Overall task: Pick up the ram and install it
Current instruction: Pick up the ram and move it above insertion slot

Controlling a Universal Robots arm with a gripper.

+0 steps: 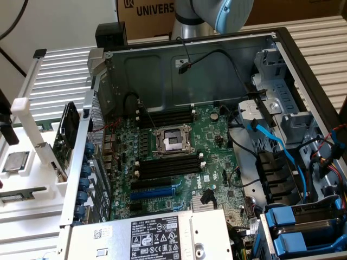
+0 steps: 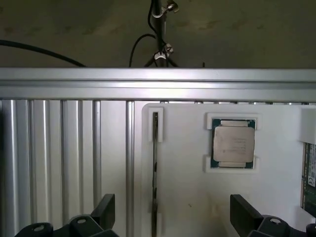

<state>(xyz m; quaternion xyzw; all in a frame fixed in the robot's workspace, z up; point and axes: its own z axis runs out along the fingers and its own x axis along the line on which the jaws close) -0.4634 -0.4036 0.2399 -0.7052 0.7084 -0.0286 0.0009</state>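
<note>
1. Currently, through the wrist view, I see the claw point(image 2: 175, 217) released: its two black fingers point(image 2: 105, 210) stand wide apart with nothing gripped between them.
2. The claw hangs over a white tray point(image 2: 187, 173) that sits on a ribbed aluminium worktop point(image 2: 64, 148).
3. The ram point(image 2: 310, 170) is a green circuit-board stick lying flat at the edge of this tray, cut off by the frame and well apart from both fingers.
4. A square silver processor chip point(image 2: 233, 143) rests in white corner brackets on the tray, beside the ram.
5. On the chip's other side, a thin dark strip point(image 2: 155, 168) stands on edge in a narrow slot with white brackets at its ends. I cannot tell what it is. It runs between the two fingers, nearer one of them.
6. In the exterior view, the ram point(image 1: 21, 194) lies flat on the tray point(image 1: 27, 216) at the exterior view's left, just beside the processor chip point(image 1: 15, 161), outside the computer case point(image 1: 162, 70).
7. The case lies open with its green motherboard point(image 1: 217, 162) exposed.
8. Long black memory slots point(image 1: 168, 167) flank the metal processor socket point(image 1: 172, 142) and hold no stick.
9. A grey and blue arm point(image 1: 217, 13) joint rises behind the case.
10. A labelled power supply point(image 1: 157, 235) fills the case's near edge.
</note>
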